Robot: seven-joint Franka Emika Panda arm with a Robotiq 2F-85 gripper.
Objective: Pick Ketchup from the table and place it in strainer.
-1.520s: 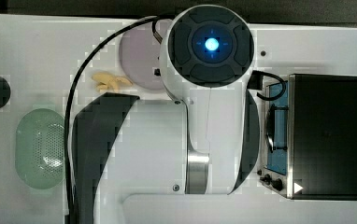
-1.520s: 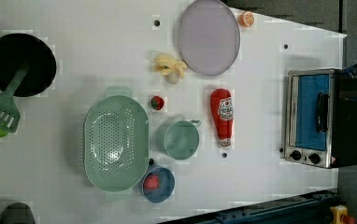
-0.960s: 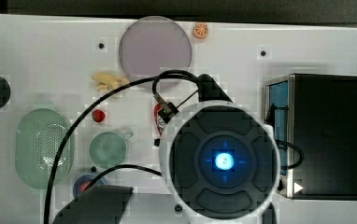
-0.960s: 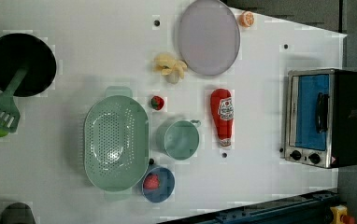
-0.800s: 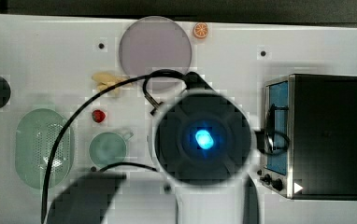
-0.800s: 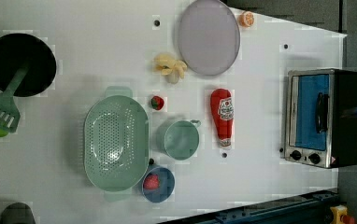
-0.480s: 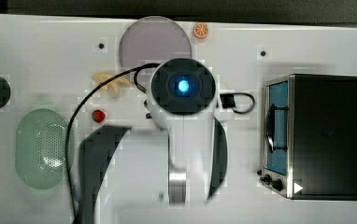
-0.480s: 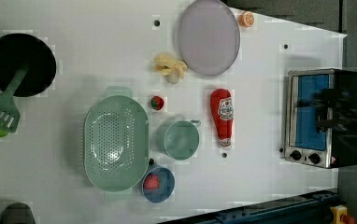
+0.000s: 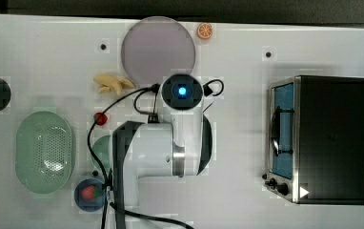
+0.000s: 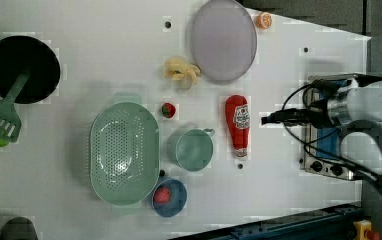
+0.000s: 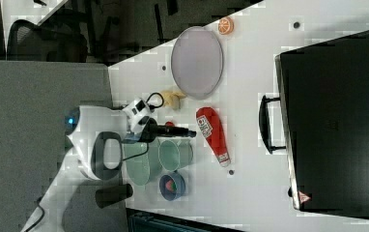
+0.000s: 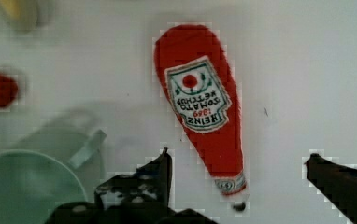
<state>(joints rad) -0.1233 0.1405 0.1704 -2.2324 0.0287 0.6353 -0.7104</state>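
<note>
Lying flat on the white surface (image 10: 104,60), the Ketchup (image 10: 238,125) occupies the centre-right of the left view, just right of the cup (image 10: 194,149) and well apart from the strainer (image 10: 124,152) at centre-left. The tool (image 12: 237,177) hangs above it with jaws spread wide and empty; in the wrist view the two fingers (image 12: 160,170) flank the cap end.

Handling, as a judgement: the bottle is probably light, rigid and smooth, so it may roll or slip under an off-centre pinch. Grip across the narrower red body between label and cap, where the taper fits the jaws.

Appearance: red tapered body, broad rounded base, white-and-green label, small white cap. In the left view, base points up-frame, cap down-frame.
</note>
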